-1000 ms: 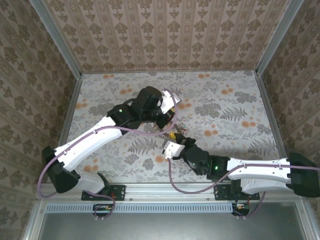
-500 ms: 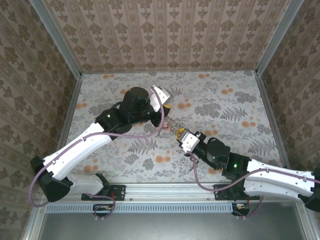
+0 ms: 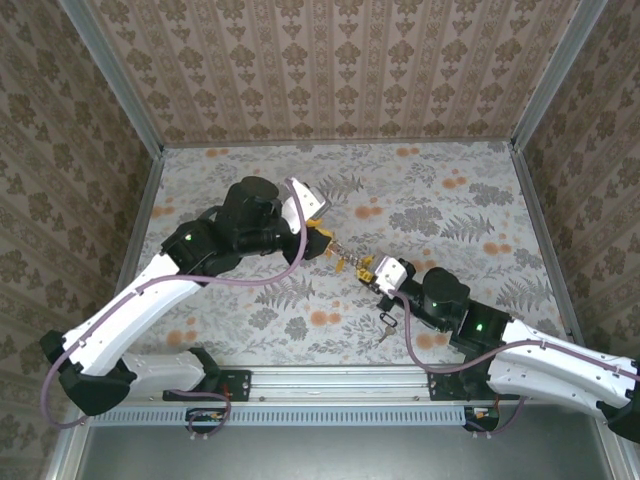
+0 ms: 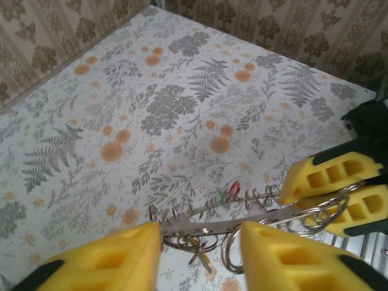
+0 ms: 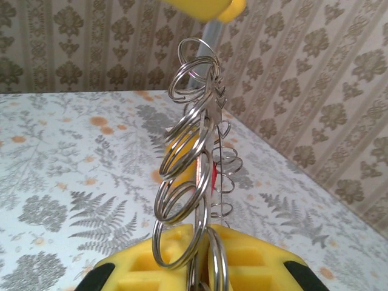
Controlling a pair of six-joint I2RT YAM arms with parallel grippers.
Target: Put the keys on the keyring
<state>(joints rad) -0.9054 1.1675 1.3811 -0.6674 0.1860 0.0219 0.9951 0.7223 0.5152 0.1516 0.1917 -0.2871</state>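
The keyring [image 3: 348, 258] is a metal strip hung with several split rings, stretched in the air between both grippers. My right gripper [image 3: 383, 275] is shut on its near end; in the right wrist view the keyring [image 5: 182, 151] rises straight out of the yellow pads [image 5: 151, 267]. My left gripper [image 4: 201, 233] has its jaws well apart, and the keyring [image 4: 267, 213] has its far end against the left fingertip [image 4: 148, 233]. Green and red key tags [image 4: 227, 193] hang on the thin strand behind. A small key [image 4: 206, 257] dangles under the strip. Another small key [image 3: 385, 324] shows below the right gripper.
The flowered tablecloth [image 3: 470, 200] spreads out behind and to the right of the grippers. Patterned walls with metal corner posts [image 3: 135, 120] close in the back and both sides. A rail [image 3: 330, 375] runs along the near edge.
My left gripper has drawn back to the left and my right gripper has moved right and up with the keyring, so the keyring now spans a wider gap. A small key has appeared below the right gripper.
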